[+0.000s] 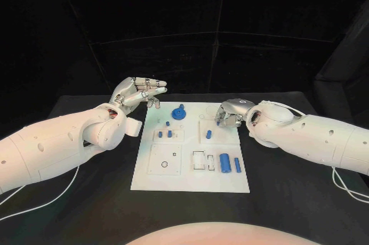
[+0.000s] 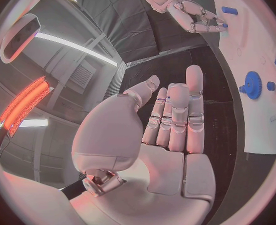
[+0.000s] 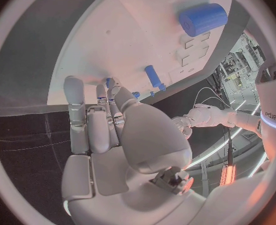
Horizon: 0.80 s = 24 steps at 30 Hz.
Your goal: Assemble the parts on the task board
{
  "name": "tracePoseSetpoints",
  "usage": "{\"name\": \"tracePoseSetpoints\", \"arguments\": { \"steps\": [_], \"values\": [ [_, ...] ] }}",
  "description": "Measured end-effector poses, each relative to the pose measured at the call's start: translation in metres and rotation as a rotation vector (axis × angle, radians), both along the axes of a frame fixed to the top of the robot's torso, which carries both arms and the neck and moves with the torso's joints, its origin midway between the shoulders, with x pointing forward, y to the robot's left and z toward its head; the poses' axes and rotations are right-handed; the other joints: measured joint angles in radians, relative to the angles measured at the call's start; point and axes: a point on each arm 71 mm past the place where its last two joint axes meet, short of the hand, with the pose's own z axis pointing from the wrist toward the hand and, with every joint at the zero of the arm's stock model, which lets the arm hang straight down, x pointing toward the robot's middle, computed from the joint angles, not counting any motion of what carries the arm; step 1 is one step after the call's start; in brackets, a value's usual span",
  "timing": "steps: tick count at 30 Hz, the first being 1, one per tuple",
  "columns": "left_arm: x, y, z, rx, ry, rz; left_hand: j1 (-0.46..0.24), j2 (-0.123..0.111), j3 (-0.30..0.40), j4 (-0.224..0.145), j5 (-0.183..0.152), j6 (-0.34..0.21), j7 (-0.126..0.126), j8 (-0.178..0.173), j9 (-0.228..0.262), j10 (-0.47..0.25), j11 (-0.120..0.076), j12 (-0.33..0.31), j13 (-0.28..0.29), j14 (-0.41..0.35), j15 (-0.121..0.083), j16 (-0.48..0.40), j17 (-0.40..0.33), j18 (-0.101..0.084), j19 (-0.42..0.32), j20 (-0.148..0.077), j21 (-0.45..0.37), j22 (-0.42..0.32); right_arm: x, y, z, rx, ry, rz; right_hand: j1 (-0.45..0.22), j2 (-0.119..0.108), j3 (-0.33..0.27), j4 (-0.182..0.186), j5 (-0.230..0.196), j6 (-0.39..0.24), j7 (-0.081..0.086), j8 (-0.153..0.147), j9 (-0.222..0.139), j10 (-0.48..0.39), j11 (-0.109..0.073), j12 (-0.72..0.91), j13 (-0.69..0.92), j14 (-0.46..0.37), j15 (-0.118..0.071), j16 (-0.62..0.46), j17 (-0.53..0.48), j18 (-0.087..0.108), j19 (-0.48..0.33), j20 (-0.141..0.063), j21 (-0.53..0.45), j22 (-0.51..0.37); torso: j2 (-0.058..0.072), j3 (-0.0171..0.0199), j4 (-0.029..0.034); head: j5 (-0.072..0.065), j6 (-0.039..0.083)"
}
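White task board (image 1: 150, 182) lies in the middle of the black table (image 1: 292, 202), w/ blue parts on it: a gear (image 1: 179, 113) near the far edge, small pegs (image 1: 165, 133) left of centre, a thick cylinder (image 1: 225, 163) and a thinner pin (image 1: 238, 165) on the right side. In the head view the left hand (image 1: 138, 92) hovers off the board's far-left corner, fingers loosely apart, holding nothing. The right hand (image 1: 231, 112) hangs over the far-right part of the board, fingers bent downward; if it pinches something I cannot tell from here.

Left wrist view: left hand (image 2: 169, 120) w/ fingers straight and side by side, palm bare, so it carries nothing. The gear (image 2: 253, 84) is beside it on the board, apart from the fingertips.

Right wrist view: right hand (image 3: 103, 120) fingers point at the board, close above it; a small blue bit shows at the fingertips, but held or only behind them, cannot tell. A blue pin (image 3: 152, 76) lies just past them; the cylinder (image 3: 202, 19) is further off.

Advice, IMO: approach the pin from straight above, close from both sides along its short axis so it does not roll, lift vertical before moving to the socket. Left hand should stay out of the way, or steady the board's edge.
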Motion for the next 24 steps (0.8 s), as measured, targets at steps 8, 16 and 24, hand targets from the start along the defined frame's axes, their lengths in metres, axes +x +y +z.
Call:
{"name": "tracePoseSetpoints", "arguments": {
  "steps": [8,16,24],
  "values": [
    [0.0001,-0.0001,-0.0002,-0.002,0.002,0.001,0.004,0.004,0.0,0.0,0.0,0.0,0.0,0.0,0.0,0.0,0.0,0.0,0.0,0.0,0.0,0.0,-0.001,0.0,0.0,0.0,-0.004,-0.001,0.0018,0.001,-0.0029,-0.002,0.017,0.001,-0.009,-0.009,0.072,0.0,-0.002,0.016,-0.002,-0.001,0.0,0.028,0.001,-0.02,0.0,0.0,0.0,0.004,0.003,0.0,0.0,0.0,0.011,0.008,0.0,-0.0002,-0.0002,0.0,-0.003],
    [0.0001,0.0001,-0.0002,-0.003,0.002,0.002,0.004,0.004,0.0,0.0,0.0,0.0,0.0,0.0,0.0,0.0,0.0,0.0,0.0,0.0,0.0,0.0,-0.003,0.0,0.0,0.0,-0.004,-0.001,0.0033,0.0019,-0.0033,0.0,0.019,0.0,-0.036,-0.036,0.153,0.001,-0.002,0.032,-0.004,-0.001,-0.001,0.051,-0.003,-0.04,0.001,0.0,0.0,0.008,0.006,0.0,0.0,0.0,0.022,0.016,0.0,-0.0002,-0.0002,0.0,-0.006],
    [0.0002,0.0003,-0.0003,-0.003,0.003,0.002,0.004,0.004,0.0,0.0,0.0,0.004,0.003,0.0,0.0,0.0,0.0,0.0,0.0,-0.003,0.004,0.0,-0.004,0.0,0.0,0.0,-0.004,-0.002,0.0009,0.0027,-0.0052,0.015,-0.002,-0.004,-0.043,-0.044,0.247,0.002,-0.019,0.081,-0.016,0.001,0.001,0.107,-0.018,-0.037,0.002,0.002,-0.002,0.008,0.005,0.0,0.006,-0.006,0.043,0.042,0.0,0.0,-0.0012,-0.001,-0.007]
  ]
}}
